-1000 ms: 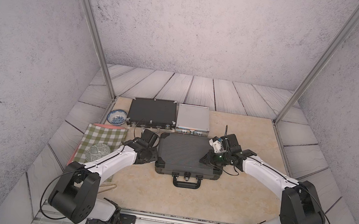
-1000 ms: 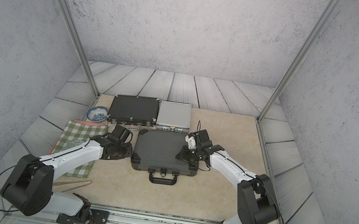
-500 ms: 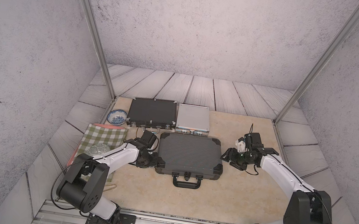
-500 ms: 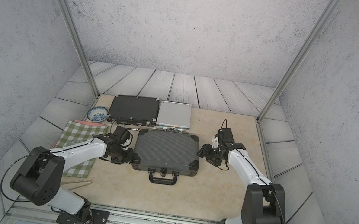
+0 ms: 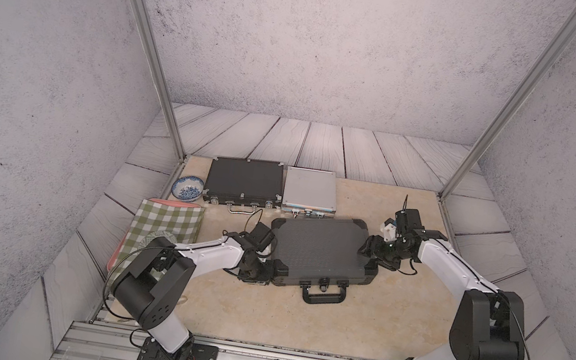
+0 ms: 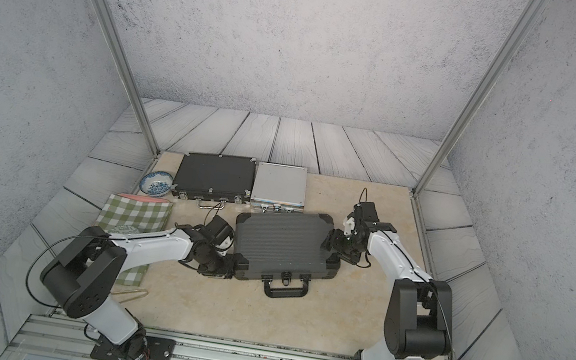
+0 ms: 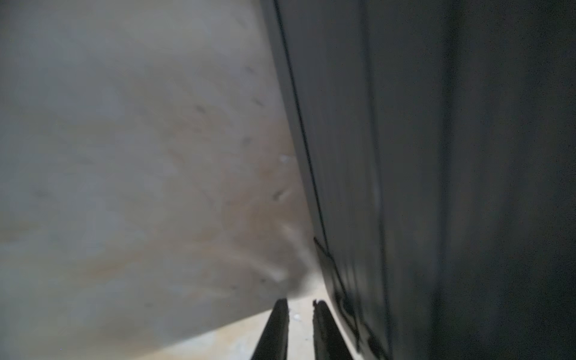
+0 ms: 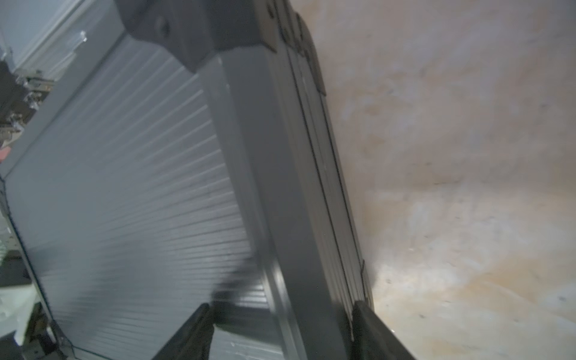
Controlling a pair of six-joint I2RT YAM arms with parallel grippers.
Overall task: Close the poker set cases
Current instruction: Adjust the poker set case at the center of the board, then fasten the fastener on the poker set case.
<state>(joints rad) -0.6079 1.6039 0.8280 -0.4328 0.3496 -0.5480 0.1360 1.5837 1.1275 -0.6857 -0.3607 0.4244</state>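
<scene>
Table (image 5: pixel 257 313): bare tan top under the big grey case, free on the side toward the robot.
Big grey case (image 5: pixel 322 249): lies flat with its ribbed lid down. Its long axis runs sideways from one gripper to the other, a little skewed. It looks closed, though I cannot tell whether the latches are fastened.
Black case (image 5: pixel 245 182): behind the big grey case and off toward its left end, lid down.
Silver case (image 5: pixel 310 188): just behind the big grey case, close to its back edge, lid down.
Right gripper (image 8: pixel 282 311): at the right short end of the big grey case, fingers wide apart and straddling that edge. One is over the ribbed lid, the other down beside the side wall. I cannot tell whether they press on it.
Left gripper (image 7: pixel 299 308): at the left front corner of the big grey case, fingers nearly together with only a thin slit between them and nothing in it, alongside the side wall.
Handle (image 5: pixel 323 295): on the front of the big grey case, toward the robot, midway between the arms.
Key relation: the big grey case sits between the two grippers, each near one end, so neither arm is clearly nearer.
</scene>
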